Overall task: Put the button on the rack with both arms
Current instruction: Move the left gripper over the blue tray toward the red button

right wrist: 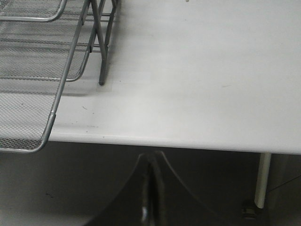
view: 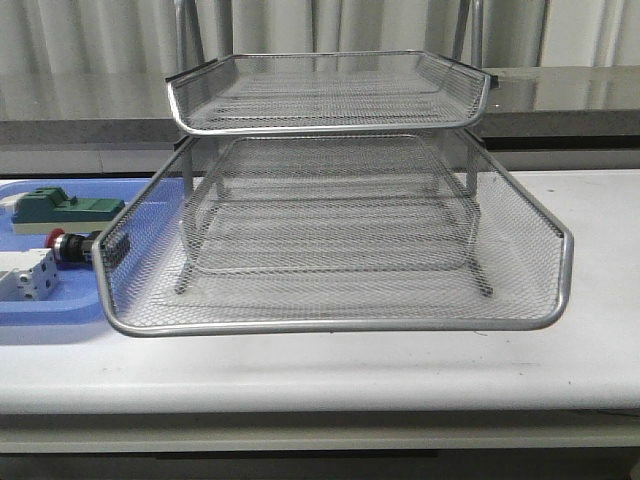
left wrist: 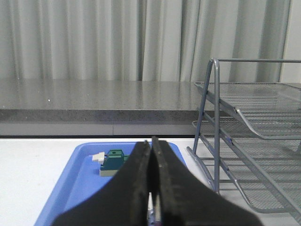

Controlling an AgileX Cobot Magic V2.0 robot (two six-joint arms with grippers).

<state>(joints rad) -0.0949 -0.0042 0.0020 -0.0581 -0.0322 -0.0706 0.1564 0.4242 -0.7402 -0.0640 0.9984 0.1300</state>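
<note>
The button (view: pixel 70 246), with its red head and black body, lies on the blue tray (view: pixel 40 310) at the left, close to the rack's left corner. The silver wire-mesh rack (view: pixel 330 240) stands mid-table with its lower tray pulled out toward me. It also shows in the left wrist view (left wrist: pixel 249 141) and in the right wrist view (right wrist: pixel 42 61). No arm shows in the front view. My left gripper (left wrist: pixel 151 143) is shut and empty, high up in front of the blue tray (left wrist: pixel 75 183). My right gripper (right wrist: pixel 151 157) is shut and empty, above and in front of the table's front edge.
A green block (view: pixel 60 208) lies at the back of the blue tray and shows in the left wrist view (left wrist: pixel 113 162). A white-grey block (view: pixel 28 278) lies in front of the button. A grey ledge and curtains stand behind the table. White table top (right wrist: pixel 197 70) lies right of the rack.
</note>
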